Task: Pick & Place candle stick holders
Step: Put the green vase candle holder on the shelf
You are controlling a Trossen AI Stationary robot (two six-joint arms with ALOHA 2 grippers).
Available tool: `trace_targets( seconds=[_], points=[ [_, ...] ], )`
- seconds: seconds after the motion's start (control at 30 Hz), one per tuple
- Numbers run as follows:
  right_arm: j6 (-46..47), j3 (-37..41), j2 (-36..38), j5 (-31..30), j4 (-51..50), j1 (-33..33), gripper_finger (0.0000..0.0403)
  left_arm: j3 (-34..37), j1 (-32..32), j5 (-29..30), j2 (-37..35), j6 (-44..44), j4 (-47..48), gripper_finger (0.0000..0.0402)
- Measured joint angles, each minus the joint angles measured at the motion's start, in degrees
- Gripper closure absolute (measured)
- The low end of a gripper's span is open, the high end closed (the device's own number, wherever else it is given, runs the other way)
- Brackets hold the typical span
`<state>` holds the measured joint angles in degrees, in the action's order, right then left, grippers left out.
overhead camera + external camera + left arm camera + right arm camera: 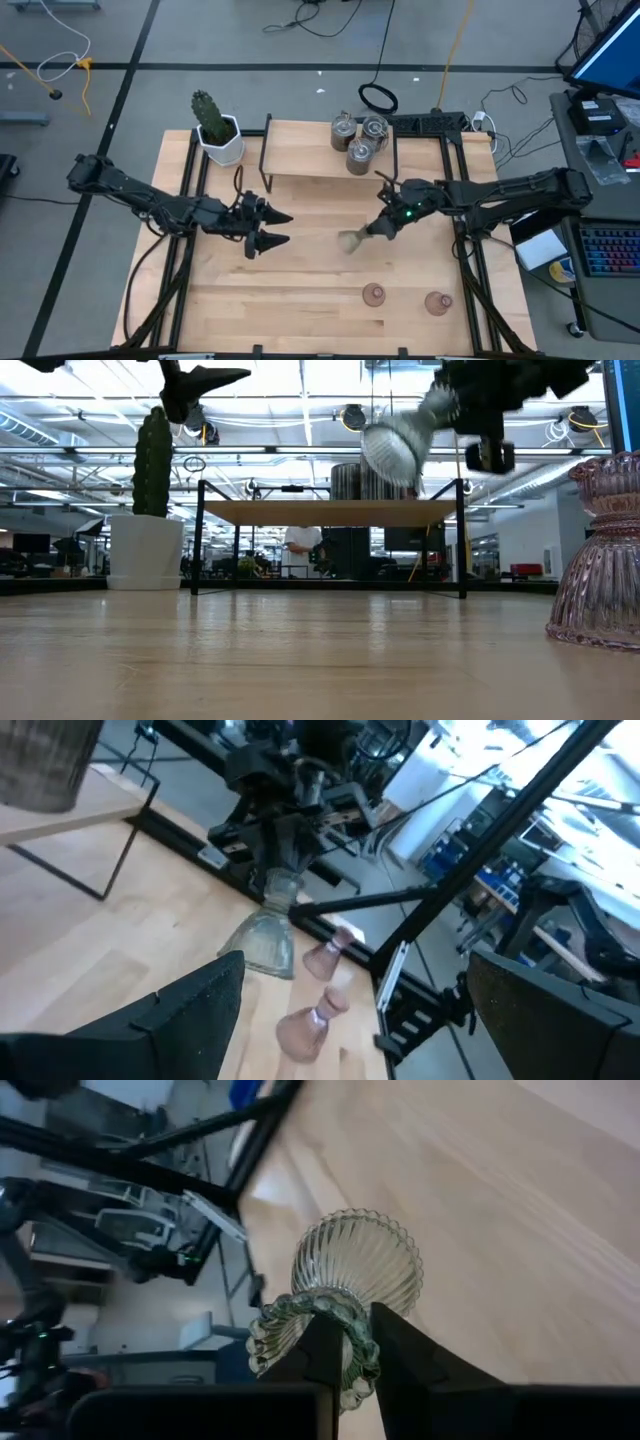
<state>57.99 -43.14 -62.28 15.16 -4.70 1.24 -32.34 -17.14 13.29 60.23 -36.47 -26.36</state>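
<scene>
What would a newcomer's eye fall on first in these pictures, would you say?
Most striking is the pale green holder, lifted off the table near its middle, with the right gripper shut on its rim. Next come the two pink holders standing on the front right of the table, and the three silvery holders clustered on the small raised shelf at the back. The left gripper hangs open left of centre.
</scene>
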Motion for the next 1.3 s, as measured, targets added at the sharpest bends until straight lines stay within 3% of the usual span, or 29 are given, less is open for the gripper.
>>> trace_targets(
  seconds=[0.2,0.33,0.5,0.7,0.9,1.13,1.3],
  points=[
    [-0.8,-7.6,0.0,2.9,-2.8,0.8,0.0377,0.0,-0.1,4.7,4.0,-1.3,-5.4,0.0023],
    [-0.6,-14.2,-1.4,4.7,-13.5,0.8,0.0377,-0.4,-0.1,5.5,7.3,0.7,-10.2,0.0023],
    [-4.0,-23.6,-6.9,7.5,-25.3,0.8,0.0377,-5.9,-0.1,6.3,12.4,6.9,-10.9,0.0023],
    [-8.9,-32.3,-14.3,12.0,-31.7,0.8,0.0377,-15.6,0.2,6.4,18.9,12.5,-1.7,0.0023],
    [-11.7,-36.6,-17.4,11.9,-34.8,0.8,0.0377,-22.5,0.1,6.4,23.2,12.6,10.3,0.0023],
    [-13.5,-37.2,-20.9,11.9,-34.7,0.3,0.0377,-27.3,0.6,5.6,27.6,15.1,10.9,0.0023],
    [-15.4,-37.2,-23.1,11.9,-32.7,-0.2,0.0377,-31.1,1.5,0.9,31.7,15.6,11.5,0.0023]
  ],
)
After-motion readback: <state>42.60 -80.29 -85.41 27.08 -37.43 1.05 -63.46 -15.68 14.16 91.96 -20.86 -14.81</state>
